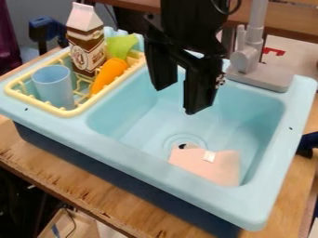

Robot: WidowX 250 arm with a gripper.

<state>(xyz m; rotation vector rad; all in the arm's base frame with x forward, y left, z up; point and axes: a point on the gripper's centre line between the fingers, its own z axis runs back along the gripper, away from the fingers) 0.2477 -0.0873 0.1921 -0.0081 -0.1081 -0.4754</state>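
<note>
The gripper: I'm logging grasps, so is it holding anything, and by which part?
Nothing is held: the gripper hangs open over the light-blue sink, and the pink piece lies apart below it.

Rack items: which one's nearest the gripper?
The orange carrot, lying slanted along the side of the yellow rack facing the basin. The blue cup and brown-and-white carton stand upright, farther from the gripper.
</note>
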